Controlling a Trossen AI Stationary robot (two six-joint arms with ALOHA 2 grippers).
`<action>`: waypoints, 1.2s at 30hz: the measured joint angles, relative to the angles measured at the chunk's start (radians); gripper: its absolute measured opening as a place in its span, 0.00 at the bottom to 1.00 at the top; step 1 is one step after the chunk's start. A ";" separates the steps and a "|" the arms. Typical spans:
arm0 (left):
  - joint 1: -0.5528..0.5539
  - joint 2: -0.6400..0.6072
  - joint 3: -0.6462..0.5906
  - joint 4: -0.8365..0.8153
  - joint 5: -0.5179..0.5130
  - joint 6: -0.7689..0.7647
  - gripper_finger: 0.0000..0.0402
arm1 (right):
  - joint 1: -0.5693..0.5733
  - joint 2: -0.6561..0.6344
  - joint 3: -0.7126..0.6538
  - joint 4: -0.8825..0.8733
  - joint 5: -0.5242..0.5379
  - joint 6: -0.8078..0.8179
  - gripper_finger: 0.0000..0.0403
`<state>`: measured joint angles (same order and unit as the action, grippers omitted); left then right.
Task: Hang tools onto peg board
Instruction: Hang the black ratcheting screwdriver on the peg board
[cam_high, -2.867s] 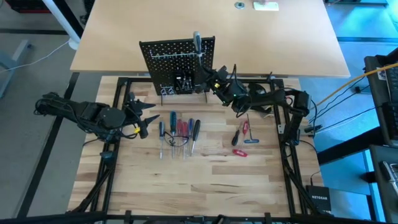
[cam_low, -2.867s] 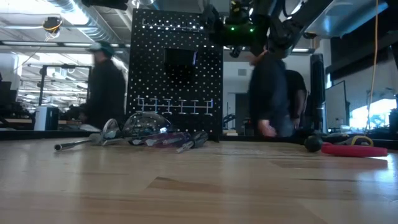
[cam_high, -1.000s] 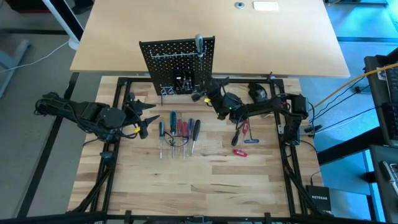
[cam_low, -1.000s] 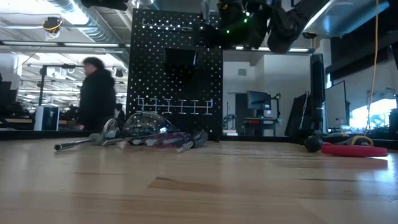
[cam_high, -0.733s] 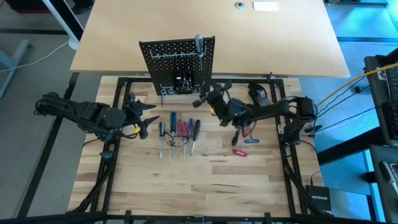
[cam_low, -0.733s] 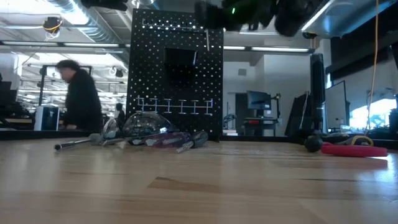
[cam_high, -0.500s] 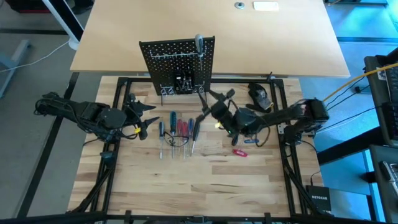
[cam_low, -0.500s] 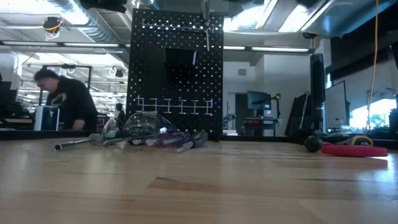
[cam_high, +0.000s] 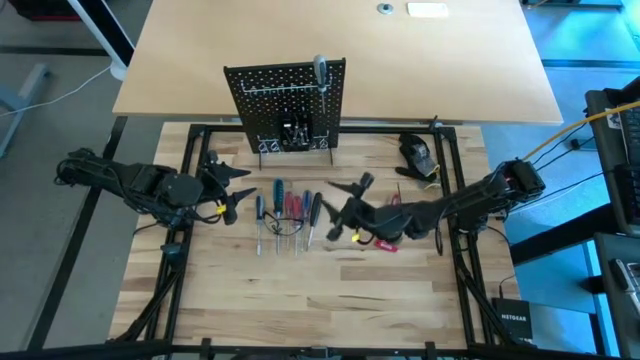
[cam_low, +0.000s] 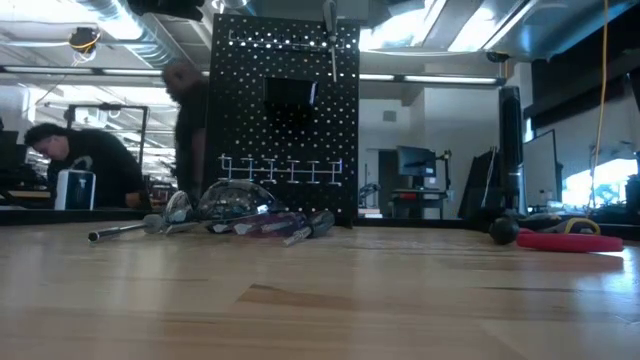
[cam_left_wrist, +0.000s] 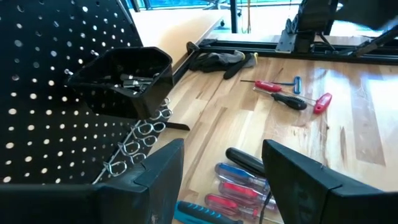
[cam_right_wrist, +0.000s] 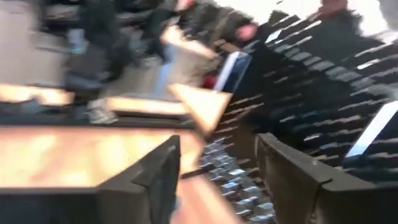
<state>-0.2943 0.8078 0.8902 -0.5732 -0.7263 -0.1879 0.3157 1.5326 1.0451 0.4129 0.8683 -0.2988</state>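
Observation:
The black peg board (cam_high: 285, 105) stands upright at the table's far side. One grey-handled screwdriver (cam_high: 319, 72) hangs from its top edge, shaft down (cam_low: 331, 45). A row of blue-, red- and black-handled screwdrivers (cam_high: 285, 210) lies flat on the wood in front of the board. My right gripper (cam_high: 342, 208) hovers open just right of this row, nothing between its fingers (cam_right_wrist: 217, 146). More red tools (cam_high: 385, 240) lie partly under that arm. My left gripper (cam_high: 228, 190) waits open left of the row, also empty (cam_left_wrist: 222, 149).
A dark rounded lump (cam_high: 415, 150) lies at the far right of the wooden top. A small black bin (cam_left_wrist: 124, 78) and wire hooks sit low on the peg board. A red tool (cam_low: 570, 240) lies at the right. People move in the room behind.
My right gripper has drawn away from the peg board's top, swinging toward the table's near edge until it hangs beside the row of screwdrivers. It has gone out of the low view. The grey-handled screwdriver stays hanging on the board.

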 joint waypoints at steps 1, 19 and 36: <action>0.000 0.000 0.000 0.000 0.008 0.000 0.52 | 0.000 0.000 0.000 -0.040 -0.032 0.057 0.56; 0.000 0.047 0.000 -0.002 0.075 0.000 0.52 | -0.001 0.121 -0.001 -0.429 -0.459 0.426 0.62; -0.074 0.106 -0.301 0.220 0.097 -0.186 0.52 | -0.025 0.122 -0.078 -0.465 -0.390 0.473 0.60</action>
<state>-0.3680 0.9142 0.5889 -0.3533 -0.6292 -0.3736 0.2908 1.6543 0.9675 -0.0518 0.4786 0.1746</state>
